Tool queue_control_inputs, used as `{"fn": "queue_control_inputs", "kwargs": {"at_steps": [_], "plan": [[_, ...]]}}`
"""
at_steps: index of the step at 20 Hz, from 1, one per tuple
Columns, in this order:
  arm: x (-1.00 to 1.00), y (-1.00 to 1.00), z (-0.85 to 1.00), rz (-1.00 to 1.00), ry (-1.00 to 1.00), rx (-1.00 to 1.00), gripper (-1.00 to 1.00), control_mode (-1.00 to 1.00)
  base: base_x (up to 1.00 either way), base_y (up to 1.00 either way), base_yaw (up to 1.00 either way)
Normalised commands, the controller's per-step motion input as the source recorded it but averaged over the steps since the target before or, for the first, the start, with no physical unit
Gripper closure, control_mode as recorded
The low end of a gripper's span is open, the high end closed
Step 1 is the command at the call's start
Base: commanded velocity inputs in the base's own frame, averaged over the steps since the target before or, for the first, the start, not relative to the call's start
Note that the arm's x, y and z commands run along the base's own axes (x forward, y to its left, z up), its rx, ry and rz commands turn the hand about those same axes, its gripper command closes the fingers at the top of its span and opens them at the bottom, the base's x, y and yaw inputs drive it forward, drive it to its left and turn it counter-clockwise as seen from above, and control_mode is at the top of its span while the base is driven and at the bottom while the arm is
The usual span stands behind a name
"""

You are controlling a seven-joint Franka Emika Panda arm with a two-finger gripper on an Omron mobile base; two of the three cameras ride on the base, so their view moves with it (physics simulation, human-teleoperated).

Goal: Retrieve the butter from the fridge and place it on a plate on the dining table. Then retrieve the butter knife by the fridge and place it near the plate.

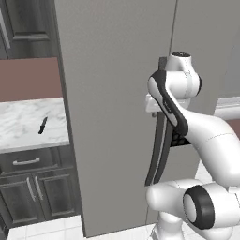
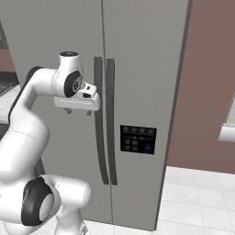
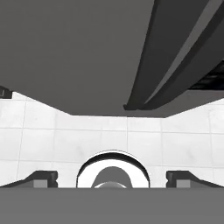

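A: Fridge doors both closed, so the butter's out of sight, presumably inside. The gripper hangs in front of the left door, pointing down at the floor.

B: Jaws?

A: Wide apart, nothing between them. In the hand view the fingertips sit far out to either side.

B: And the handles?

A: Two long dark verticals. The left handle stands just beside the gripper, toward the door seam, running straight up and down. I'd say the fingers must straddle that upright bar.

B: The knife?

A: Knife lies on the counter left of the fridge, well apart from the gripper.
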Motion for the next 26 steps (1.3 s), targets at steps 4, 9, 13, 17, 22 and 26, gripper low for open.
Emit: {"fn": "queue_control_inputs", "kwargs": {"at_steps": [4, 9, 13, 17, 22, 26], "plan": [[0.0, 0.0, 0.0, 0.0, 0.0, 0.0, -1.0, 1.0, -0.33, -0.13, -0.02], [0.0, 0.0, 0.0, 0.0, 0.0, 0.0, -1.0, 1.0, -0.49, -0.3, 0.0], [0.0, 0.0, 0.0, 0.0, 0.0, 0.0, -1.0, 1.0, -0.34, -0.28, 0.0], [0.0, 0.0, 0.0, 0.0, 0.0, 0.0, -1.0, 1.0, -0.37, -0.35, 0.0], [0.0, 0.0, 0.0, 0.0, 0.0, 0.0, -1.0, 1.0, -0.4, -0.35, 0.0], [0.0, 0.0, 0.0, 0.0, 0.0, 0.0, -1.0, 1.0, -0.17, -0.08, 0.0]]}}
